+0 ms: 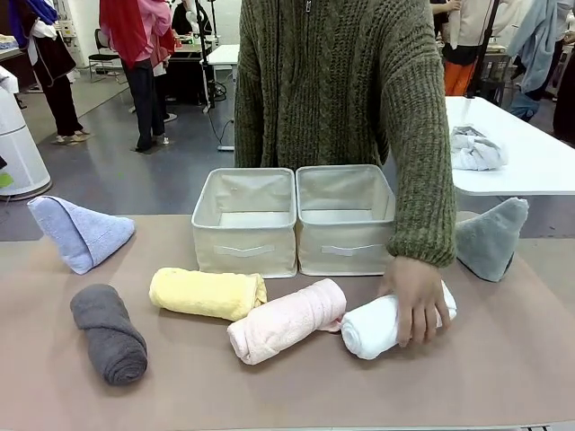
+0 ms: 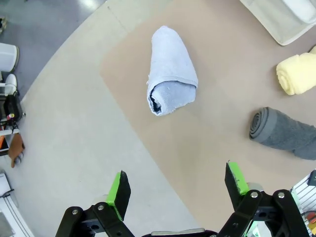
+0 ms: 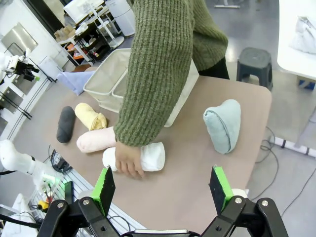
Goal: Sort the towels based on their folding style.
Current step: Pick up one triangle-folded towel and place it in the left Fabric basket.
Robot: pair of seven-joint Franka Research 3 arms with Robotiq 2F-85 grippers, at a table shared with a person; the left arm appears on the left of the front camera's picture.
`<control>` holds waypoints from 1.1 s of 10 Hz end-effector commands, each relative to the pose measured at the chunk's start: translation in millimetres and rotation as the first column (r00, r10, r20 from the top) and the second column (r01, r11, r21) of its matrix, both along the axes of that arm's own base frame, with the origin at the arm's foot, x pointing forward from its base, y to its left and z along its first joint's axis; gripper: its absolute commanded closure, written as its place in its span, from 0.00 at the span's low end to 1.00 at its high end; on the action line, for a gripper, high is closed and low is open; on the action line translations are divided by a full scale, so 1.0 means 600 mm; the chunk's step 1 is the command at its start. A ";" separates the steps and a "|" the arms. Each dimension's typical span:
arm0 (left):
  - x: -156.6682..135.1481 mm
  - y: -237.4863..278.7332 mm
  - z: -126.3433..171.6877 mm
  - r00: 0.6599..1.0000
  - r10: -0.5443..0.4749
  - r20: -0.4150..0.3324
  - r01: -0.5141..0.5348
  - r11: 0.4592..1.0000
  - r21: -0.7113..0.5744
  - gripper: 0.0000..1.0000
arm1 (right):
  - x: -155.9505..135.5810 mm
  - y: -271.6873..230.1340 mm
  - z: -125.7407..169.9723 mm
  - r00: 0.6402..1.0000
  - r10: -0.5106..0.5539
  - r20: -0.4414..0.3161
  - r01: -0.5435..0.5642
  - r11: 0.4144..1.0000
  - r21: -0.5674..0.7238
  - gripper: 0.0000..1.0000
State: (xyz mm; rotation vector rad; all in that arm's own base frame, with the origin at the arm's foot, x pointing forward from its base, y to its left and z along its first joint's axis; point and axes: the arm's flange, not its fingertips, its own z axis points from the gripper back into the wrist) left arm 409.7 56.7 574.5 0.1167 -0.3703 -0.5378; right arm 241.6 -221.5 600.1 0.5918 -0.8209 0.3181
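Sorting has not begun: all six towels lie on the tabletop (image 1: 296, 395), none binned.

- Rolls, in a row in front of the bins: dark grey roll (image 1: 110, 332), yellow roll (image 1: 207, 293), pink roll (image 1: 287, 320), white roll (image 1: 364, 330).
- Cones, at the two ends: light blue cone (image 1: 81, 232) at the robot's left, grey-green cone (image 1: 492, 235) at its right.
- Left bin (image 1: 244, 251) and right bin (image 1: 345, 247) stand touching side by side at the far middle. What shows of their insides is bare.
- The person's hand (image 1: 415, 296) rests on top of the white roll.

Left end effector (image 2: 177, 180): released, nothing between the pads, hovering over the tabletop's edge with the light blue cone ahead of it.
Right end effector (image 3: 162, 180): released and unloaded, hovering off the near edge, with the white roll and grey-green cone ahead.

Judgement: the step in hand is the first pick. The left arm's nearest target is the light blue cone, which calls for a descent, a close across its body and a carry to one bin. The right arm should wait until the hand leaves the white roll.
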 end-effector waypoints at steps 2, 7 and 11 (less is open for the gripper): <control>-0.003 0.001 0.003 1.000 -0.021 -0.010 0.021 1.000 0.009 0.00 | 0.003 -0.001 -0.003 1.000 -0.001 0.014 0.001 1.000 0.006 0.00; 0.101 0.041 -0.075 0.996 0.088 -0.011 -0.089 0.994 -0.065 0.00 | 0.003 -0.001 -0.003 1.000 -0.001 0.014 0.001 1.000 0.006 0.00; 0.188 0.025 -0.155 0.987 0.073 -0.145 -0.085 0.993 -0.083 0.00 | 0.003 -0.001 -0.003 1.000 -0.001 0.014 0.001 1.000 0.006 0.00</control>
